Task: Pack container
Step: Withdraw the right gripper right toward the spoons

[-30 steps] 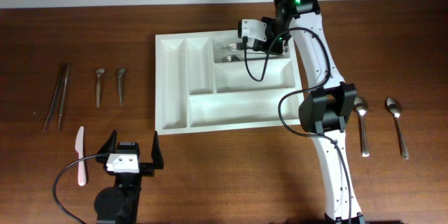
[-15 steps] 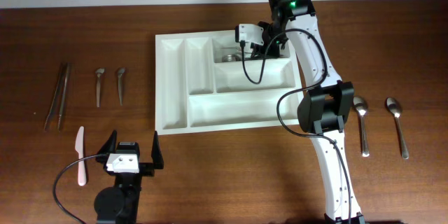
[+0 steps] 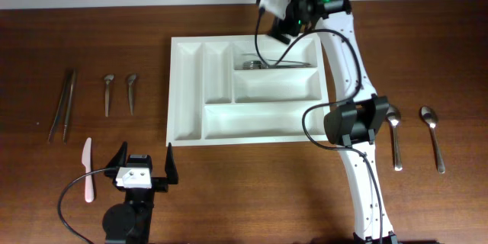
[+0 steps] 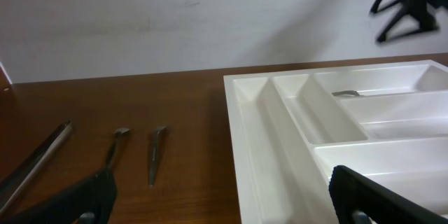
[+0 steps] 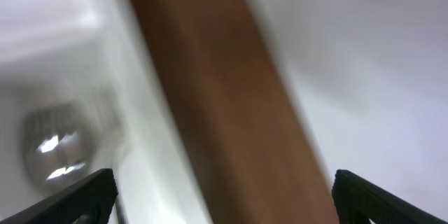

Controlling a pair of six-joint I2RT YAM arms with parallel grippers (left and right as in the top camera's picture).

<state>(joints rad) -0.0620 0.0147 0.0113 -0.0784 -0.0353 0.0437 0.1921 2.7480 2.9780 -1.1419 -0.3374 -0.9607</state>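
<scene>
- Two pairs gape wide and empty: left jaws and right jaws.
- Right jaws hover by the far rim of the white cutlery tray (image 3: pixel 177 91), which lies on the counter (image 3: pixel 76 30).
- Metal cutlery (image 3: pixel 263 64) lies in its top long compartment.

R arm (image 3: pixel 347 49): white links, blk joints, green LED, blk cable. L claw (image 3: pixel 146 151): blk fingers.

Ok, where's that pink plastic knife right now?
In the overhead view, the pink knife lies on the table at the near left, just left of the left arm's fingers and in front of the long metal tongs.
</scene>
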